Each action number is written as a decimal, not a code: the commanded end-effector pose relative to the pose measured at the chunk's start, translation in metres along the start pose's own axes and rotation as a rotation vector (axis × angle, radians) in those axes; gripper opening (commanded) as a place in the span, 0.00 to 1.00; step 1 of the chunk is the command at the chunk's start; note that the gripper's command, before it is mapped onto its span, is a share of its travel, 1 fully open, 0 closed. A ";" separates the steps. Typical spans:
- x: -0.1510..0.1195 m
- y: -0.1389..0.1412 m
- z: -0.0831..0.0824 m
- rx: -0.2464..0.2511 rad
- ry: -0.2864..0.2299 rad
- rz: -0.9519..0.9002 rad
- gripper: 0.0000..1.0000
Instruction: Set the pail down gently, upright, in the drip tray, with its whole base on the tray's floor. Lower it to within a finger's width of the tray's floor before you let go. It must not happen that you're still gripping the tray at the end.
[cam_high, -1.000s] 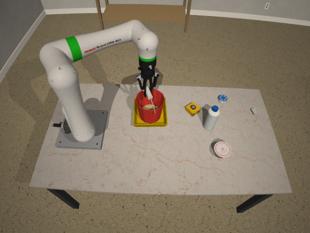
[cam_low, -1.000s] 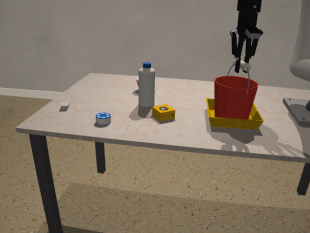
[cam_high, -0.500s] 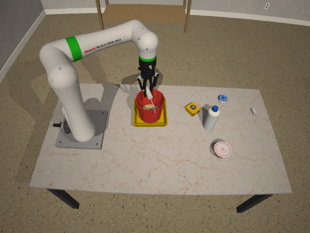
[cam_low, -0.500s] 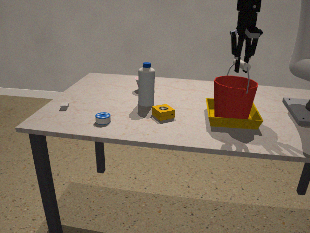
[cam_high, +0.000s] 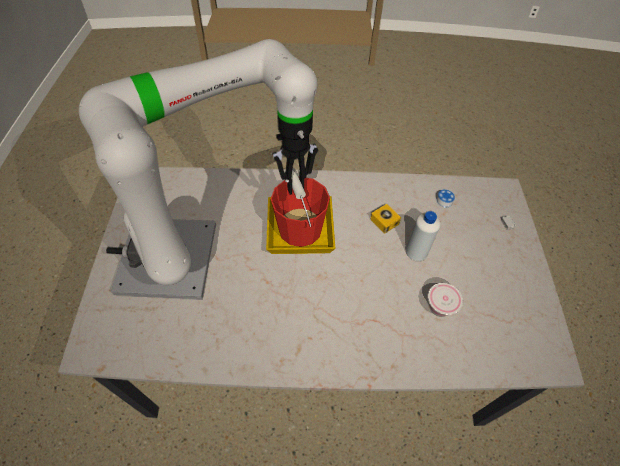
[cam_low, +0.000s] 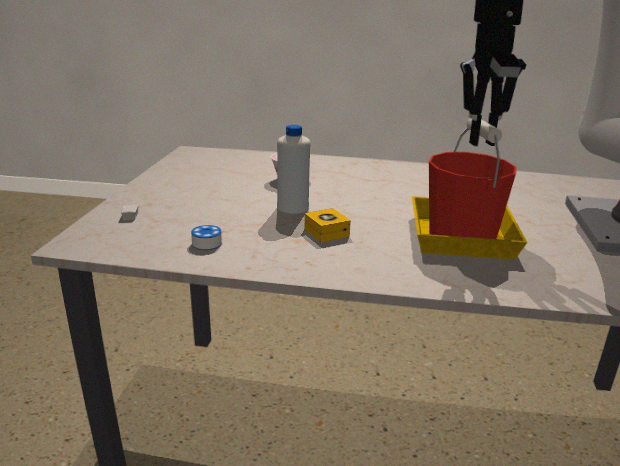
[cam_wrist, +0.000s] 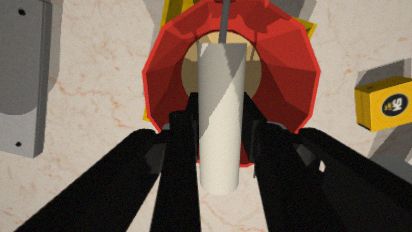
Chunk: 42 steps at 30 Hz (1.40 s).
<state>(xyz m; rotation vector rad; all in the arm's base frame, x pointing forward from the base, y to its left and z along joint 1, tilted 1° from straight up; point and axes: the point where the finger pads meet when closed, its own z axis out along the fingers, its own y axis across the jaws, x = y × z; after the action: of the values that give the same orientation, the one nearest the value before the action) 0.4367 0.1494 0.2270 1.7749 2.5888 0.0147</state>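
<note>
The red pail (cam_high: 300, 212) (cam_low: 468, 199) stands upright inside the yellow drip tray (cam_high: 299, 231), its lower part below the tray's rim. Whether its base touches the tray's floor is hidden by the tray wall (cam_low: 468, 240). Its wire bail rises to a white handle grip (cam_low: 484, 131). My gripper (cam_high: 295, 182) is straight above the pail and shut on this grip, which also shows in the wrist view (cam_wrist: 221, 122) between my black fingers. The pail (cam_wrist: 231, 75) lies directly below in the wrist view.
A yellow box (cam_high: 385, 217), a white bottle with a blue cap (cam_high: 422, 235), a blue-and-white round tin (cam_high: 445, 197), a pink-rimmed disc (cam_high: 445, 298) and a small white block (cam_high: 507, 221) lie to the right. My grey base plate (cam_high: 165, 260) is to the left.
</note>
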 end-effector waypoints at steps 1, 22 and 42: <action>0.000 0.000 -0.001 -0.002 0.000 0.000 0.10; 0.000 0.000 -0.001 -0.002 0.000 0.000 1.00; 0.000 0.000 -0.002 -0.002 0.000 0.000 1.00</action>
<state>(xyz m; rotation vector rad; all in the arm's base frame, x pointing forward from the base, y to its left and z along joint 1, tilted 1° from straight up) 0.4367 0.1493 0.2275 1.7749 2.5887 0.0146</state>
